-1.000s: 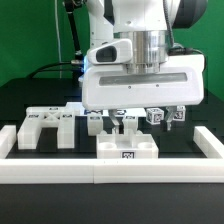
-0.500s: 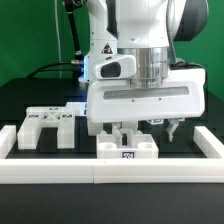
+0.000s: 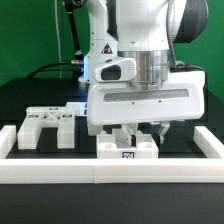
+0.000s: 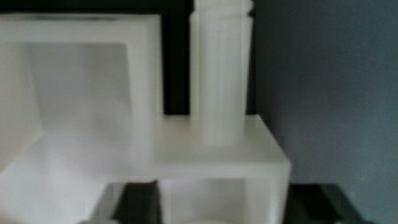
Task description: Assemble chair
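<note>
My gripper [image 3: 128, 134] is down low behind the front rail, over a white chair part [image 3: 127, 151] that carries a black-and-white tag on its front face. Its fingers stand on either side of the right end of that part. In the wrist view the dark fingertips [image 4: 139, 200] are on both sides of a white block [image 4: 222, 150], and the gripper [image 4: 222, 205] is still closing on it. A round white peg [image 4: 226, 70] rises from that block, with a broad white panel [image 4: 71, 90] beside it. The hand hides the small chair parts behind it.
A slotted white chair panel [image 3: 45, 122] with tags lies at the exterior view's left. A long white border rail [image 3: 110, 172] runs along the front, with side pieces at the left [image 3: 10, 140] and right [image 3: 212, 140]. The tabletop is black.
The gripper has come down from above the row of small parts onto the tagged part by the front rail. Its fingers have closed in from wide open.
</note>
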`<state>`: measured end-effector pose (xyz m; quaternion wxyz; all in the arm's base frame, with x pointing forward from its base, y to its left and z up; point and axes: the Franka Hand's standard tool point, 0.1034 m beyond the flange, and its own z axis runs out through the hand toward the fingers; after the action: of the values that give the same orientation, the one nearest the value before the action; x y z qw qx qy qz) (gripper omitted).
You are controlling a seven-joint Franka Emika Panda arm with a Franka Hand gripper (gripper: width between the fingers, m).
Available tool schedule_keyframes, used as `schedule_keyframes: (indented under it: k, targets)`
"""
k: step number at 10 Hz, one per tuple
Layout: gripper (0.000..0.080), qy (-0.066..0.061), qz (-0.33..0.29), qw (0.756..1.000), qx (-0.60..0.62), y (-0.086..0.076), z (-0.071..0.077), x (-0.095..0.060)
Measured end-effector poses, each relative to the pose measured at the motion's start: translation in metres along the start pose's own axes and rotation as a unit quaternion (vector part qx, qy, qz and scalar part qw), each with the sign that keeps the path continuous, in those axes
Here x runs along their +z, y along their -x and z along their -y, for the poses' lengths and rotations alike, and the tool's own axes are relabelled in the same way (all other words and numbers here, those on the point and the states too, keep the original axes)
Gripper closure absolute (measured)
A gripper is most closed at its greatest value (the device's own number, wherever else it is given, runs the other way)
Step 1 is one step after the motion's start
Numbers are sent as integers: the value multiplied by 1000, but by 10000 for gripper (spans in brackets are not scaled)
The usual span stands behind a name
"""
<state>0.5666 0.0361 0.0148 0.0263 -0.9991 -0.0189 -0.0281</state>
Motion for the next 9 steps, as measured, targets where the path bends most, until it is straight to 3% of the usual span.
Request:
schedule_keyframes:
  k: [1,2,3,9]
  targets:
    - [553,0,0,1000,0,0,0,0]
    - [724,0,0,1000,0,0,0,0]
    - [766,0,0,1000,0,0,0,0]
    - [766,0,0,1000,0,0,0,0]
